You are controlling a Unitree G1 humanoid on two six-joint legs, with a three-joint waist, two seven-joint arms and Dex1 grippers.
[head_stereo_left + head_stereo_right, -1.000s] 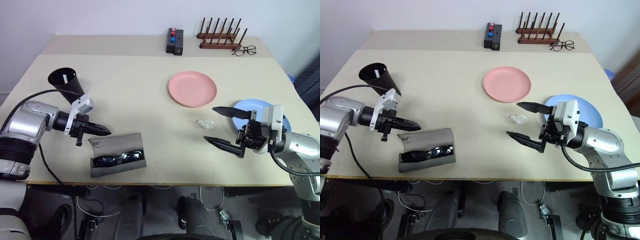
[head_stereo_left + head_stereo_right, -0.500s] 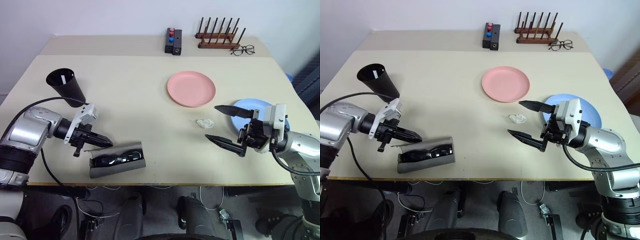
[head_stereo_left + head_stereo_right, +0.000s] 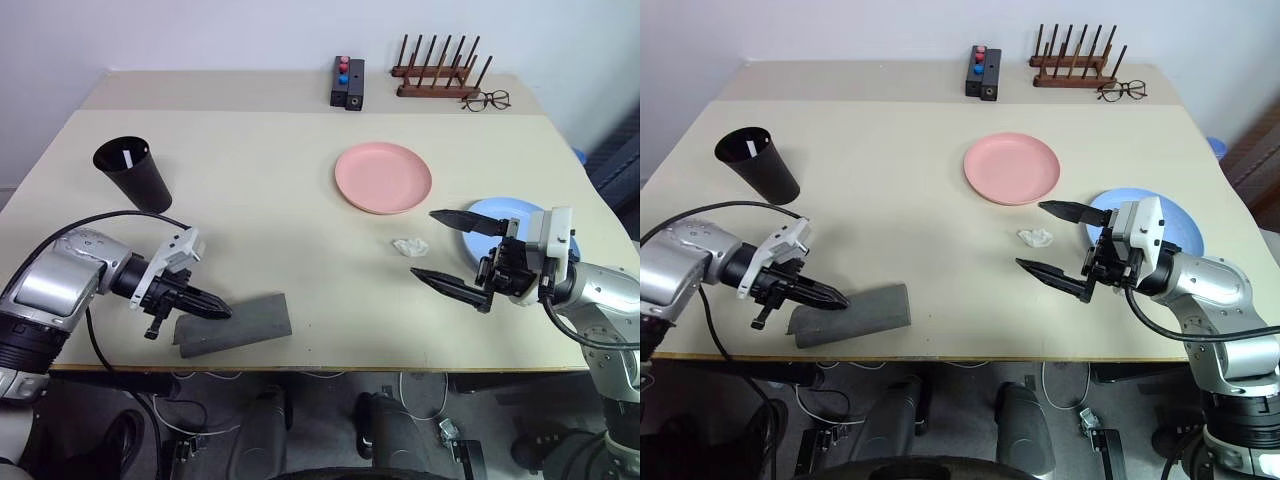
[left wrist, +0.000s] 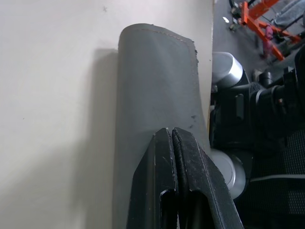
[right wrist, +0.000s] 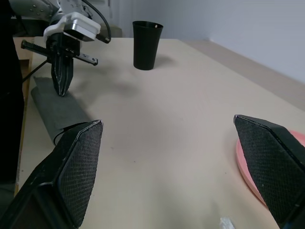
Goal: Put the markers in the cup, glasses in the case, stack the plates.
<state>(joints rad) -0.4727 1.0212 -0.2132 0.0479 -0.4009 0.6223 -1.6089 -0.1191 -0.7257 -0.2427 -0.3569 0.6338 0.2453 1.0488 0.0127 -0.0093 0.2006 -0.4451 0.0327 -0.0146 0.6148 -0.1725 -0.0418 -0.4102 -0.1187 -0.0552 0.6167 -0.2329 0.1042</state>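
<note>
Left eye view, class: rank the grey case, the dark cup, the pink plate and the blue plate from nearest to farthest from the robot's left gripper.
1. Grey case, directly at the left gripper, near the table's front edge.
2. Dark cup, behind the gripper, on the left.
3. Pink plate, mid-table, toward the right.
4. Blue plate, far right, by the right gripper.

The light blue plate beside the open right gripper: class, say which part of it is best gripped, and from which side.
Probably the rim of the light blue plate on the side facing the right gripper. The plate is shallow and lies flat on the table, so only its thin raised edge offers a hold. The open jaws are still well above that edge, side by side, and would have to come down and turn to close over and under it.
</note>
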